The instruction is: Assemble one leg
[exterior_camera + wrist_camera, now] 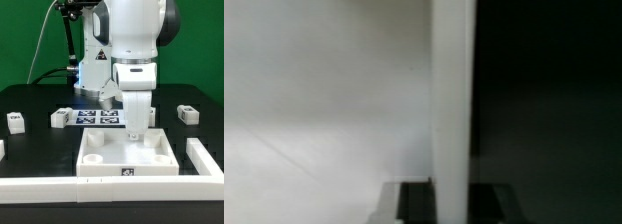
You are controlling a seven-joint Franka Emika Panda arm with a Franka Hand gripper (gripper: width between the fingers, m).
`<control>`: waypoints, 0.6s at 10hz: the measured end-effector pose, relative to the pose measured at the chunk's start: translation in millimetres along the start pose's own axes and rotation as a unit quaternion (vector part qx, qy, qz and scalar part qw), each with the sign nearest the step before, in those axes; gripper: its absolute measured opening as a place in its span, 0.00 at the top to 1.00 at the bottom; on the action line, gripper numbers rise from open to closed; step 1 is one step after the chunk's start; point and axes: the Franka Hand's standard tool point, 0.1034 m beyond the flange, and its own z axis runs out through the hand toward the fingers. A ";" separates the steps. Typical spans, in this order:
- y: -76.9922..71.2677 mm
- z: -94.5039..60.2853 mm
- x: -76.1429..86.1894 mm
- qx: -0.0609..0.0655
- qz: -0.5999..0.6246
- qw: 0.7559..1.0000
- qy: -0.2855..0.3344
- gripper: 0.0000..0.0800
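My gripper points straight down at the back wall of the big white tray-like piece. In the wrist view that wall is a narrow white strip running between my two dark fingers, which press on it from both sides. The tray's white floor lies on one side of the strip and the black table on the other. Small white legs with square tags lie on the table: two at the exterior view's left and one at the right. None is in my gripper.
The marker board lies behind the tray under the arm. A long white bar runs along the front, and another stands at the exterior view's right of the tray. A cable hangs at the back left.
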 end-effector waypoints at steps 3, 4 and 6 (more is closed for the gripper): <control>12.7 -1.3 3.0 -0.004 -0.005 1.000 0.002 0.92; 13.4 -1.5 3.0 -0.005 -0.005 1.000 0.002 0.92; 14.5 0.1 8.0 -0.004 -0.001 1.000 0.003 0.92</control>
